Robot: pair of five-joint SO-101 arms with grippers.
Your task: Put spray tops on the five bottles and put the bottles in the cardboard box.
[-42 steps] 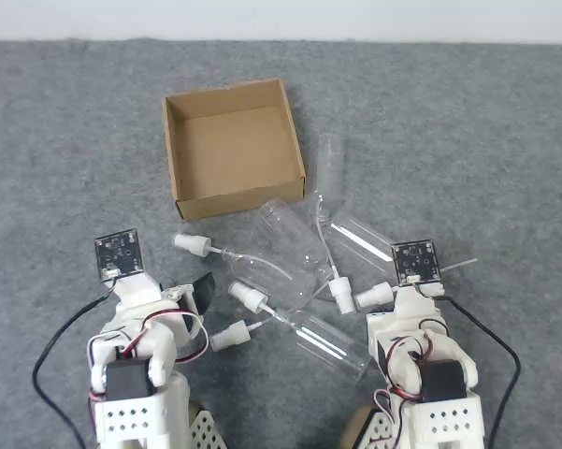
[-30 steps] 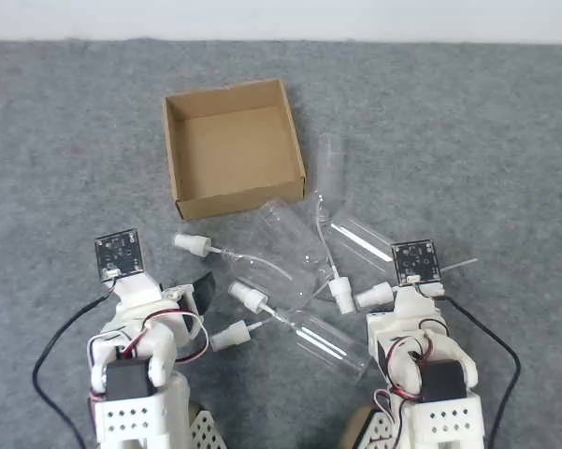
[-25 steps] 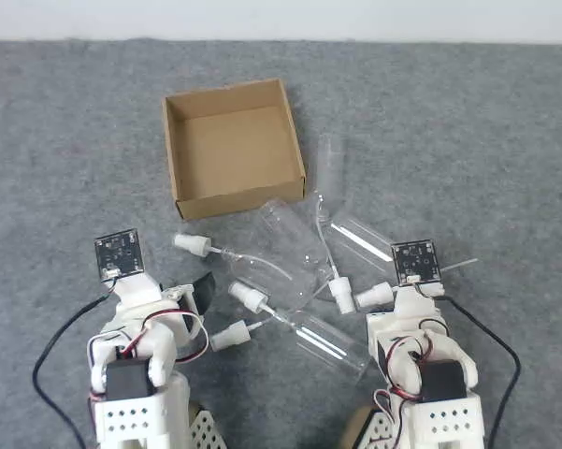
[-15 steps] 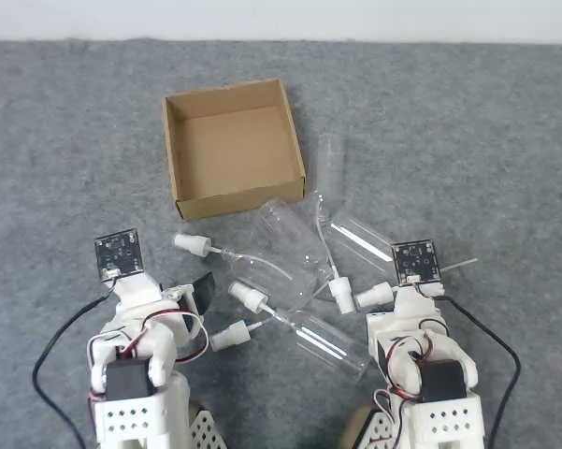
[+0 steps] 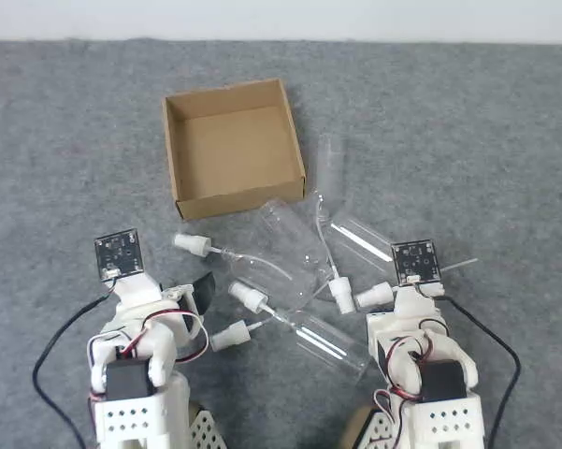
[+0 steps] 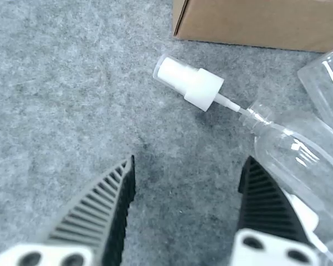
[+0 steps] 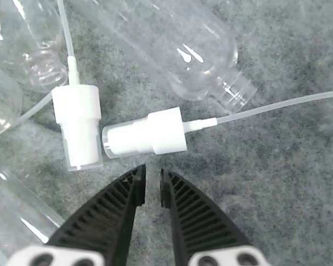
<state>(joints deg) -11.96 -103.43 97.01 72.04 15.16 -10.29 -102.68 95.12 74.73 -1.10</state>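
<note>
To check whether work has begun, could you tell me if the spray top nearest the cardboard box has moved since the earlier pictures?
No. The spray top lies where it did, just as close to the front wall of the cardboard box.

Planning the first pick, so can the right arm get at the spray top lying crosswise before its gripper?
Likely yes: that spray top lies bare on the mat just ahead of the right gripper, nothing over it; the near-shut jaws must open first.

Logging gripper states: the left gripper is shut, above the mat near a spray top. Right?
Not quite. The left wrist view shows the left gripper open, not shut. It is above the mat, near a spray top.
</note>
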